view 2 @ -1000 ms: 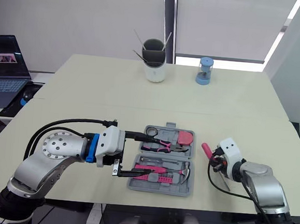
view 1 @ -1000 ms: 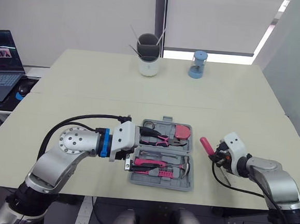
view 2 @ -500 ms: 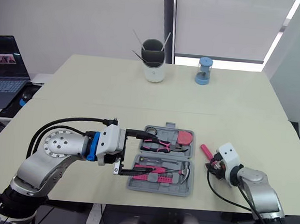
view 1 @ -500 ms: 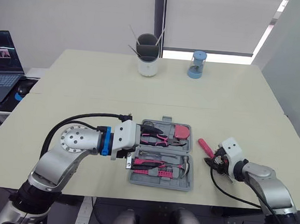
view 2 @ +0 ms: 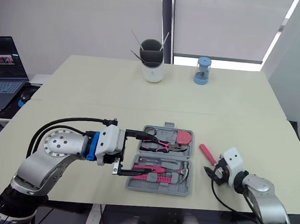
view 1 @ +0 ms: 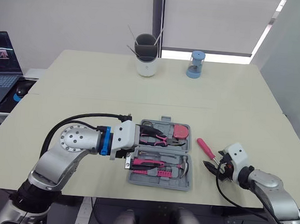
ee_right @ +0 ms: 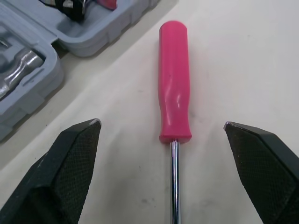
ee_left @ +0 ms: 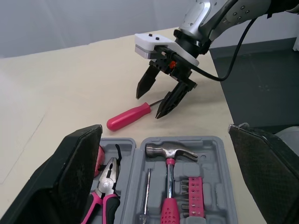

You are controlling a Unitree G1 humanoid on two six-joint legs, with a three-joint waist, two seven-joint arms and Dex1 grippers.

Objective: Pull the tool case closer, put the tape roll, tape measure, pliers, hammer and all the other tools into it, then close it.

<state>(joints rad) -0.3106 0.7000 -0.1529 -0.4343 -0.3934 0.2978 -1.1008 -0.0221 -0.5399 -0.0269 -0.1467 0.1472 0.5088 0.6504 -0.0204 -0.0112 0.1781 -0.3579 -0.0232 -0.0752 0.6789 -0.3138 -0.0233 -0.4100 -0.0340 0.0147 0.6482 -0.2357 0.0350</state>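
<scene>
In the head views, the open tool case (view 1: 184, 186) is seen close to the near edge of the table (view 1: 79, 85), roughly midway along it, with pliers (view 1: 157, 139) and other tools seated in it. A pink-handled screwdriver (view 1: 205, 147) lies on the table just beside the case's right side, so the step in hand is judged to be the packing of this apparently last loose tool. The left gripper (view 1: 148, 147) is held spread at the case's left side, and the right gripper (view 2: 210, 173) is set low by the screwdriver's metal end, near the table's near edge. Broad bare table is offered toward the far edge, where a pen cup (view 1: 147, 55) and a blue jar (view 1: 196, 64) stand well apart from the work. In the left wrist view, a hammer (ee_left: 168, 154) and a bit rack (ee_left: 193, 199) are shown lying in the case, and the right gripper's fingers are seen parted over the shaft. In the right wrist view, the shaft is framed between wide-apart fingers (ee_right: 70, 158), untouched. Closing on the screwdriver, a lift and a short carry leftward over the case wall are called for next; little margin is left toward the near edge.
</scene>
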